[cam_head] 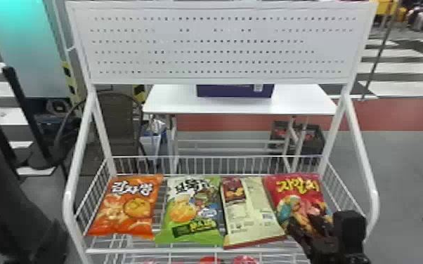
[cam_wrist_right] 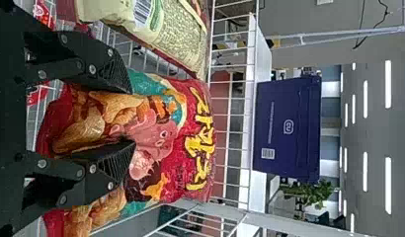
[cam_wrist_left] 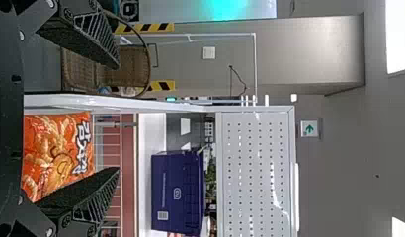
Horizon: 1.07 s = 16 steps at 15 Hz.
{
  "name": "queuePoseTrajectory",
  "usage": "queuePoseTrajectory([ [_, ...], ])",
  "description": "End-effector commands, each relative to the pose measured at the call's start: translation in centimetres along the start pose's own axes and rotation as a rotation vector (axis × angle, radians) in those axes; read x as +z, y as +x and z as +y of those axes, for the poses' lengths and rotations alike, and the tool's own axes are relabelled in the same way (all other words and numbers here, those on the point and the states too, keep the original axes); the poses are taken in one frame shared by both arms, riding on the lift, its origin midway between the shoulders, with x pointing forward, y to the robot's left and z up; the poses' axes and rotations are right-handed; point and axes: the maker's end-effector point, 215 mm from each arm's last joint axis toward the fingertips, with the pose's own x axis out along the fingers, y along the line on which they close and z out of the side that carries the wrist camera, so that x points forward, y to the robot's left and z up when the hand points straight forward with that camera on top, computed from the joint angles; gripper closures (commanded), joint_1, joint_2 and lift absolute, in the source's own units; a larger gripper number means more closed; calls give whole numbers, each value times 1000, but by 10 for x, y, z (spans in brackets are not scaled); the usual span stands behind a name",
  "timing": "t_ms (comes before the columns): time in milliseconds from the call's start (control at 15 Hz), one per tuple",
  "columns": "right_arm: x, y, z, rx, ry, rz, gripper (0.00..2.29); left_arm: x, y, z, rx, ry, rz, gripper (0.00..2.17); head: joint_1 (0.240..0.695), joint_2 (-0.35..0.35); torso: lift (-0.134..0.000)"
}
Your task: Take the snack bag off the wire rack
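Red snack bag point(cam_head: 300, 195): lying on the wire rack point(cam_head: 193, 251) in the lower right of the head view, last in the row, print facing up.
Right gripper point(cam_head: 318, 224): in the lower right of the head view, at the near part of the red snack bag; its two fingers stand partway apart, with part of the bag showing between them. Whether they press on it, I cannot tell.
Left gripper point(cam_wrist_left: 116, 118): in the left wrist view, fingers wide apart, nothing held.
Orange bag point(cam_head: 126, 207): lower left of the head view, on the rack.
Green bag point(cam_head: 193, 207): just right of the orange one, lower centre.
Cream bag point(cam_head: 251, 214): back panel up, between the green bag and the red snack bag.
Perforated panel point(cam_head: 221, 45): white, across the top of the head view, above the rack.
White table point(cam_head: 172, 100): behind the rack, upper centre.
Dark blue box point(cam_head: 233, 92): on the white table, partly hidden by the perforated panel.
Wicker chair point(cam_head: 116, 123): left of centre, behind the rack.
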Motion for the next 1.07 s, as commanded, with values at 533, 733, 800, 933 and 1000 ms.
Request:
queuePoseTrajectory([
  [533,83,-64,21,2,1,-155,2071,10,-3,-6,-9,-6,-14,161,499,0,0],
  [733,116,-107,30,24,-7,-210,2067,13,-6,-8,-12,-7,-13,161,499,0,0],
  [800,122,-122,29,18,-12,-222,2067,14,-7,-8,-12,-6,-16,161,499,0,0],
  [933,129,-154,23,8,-19,-252,2067,15,-7,-9,-15,-5,-16,161,499,0,0],
  [1000,130,-170,19,7,-24,-267,2067,16,-8,-8,-16,-3,-18,161,499,0,0],
])
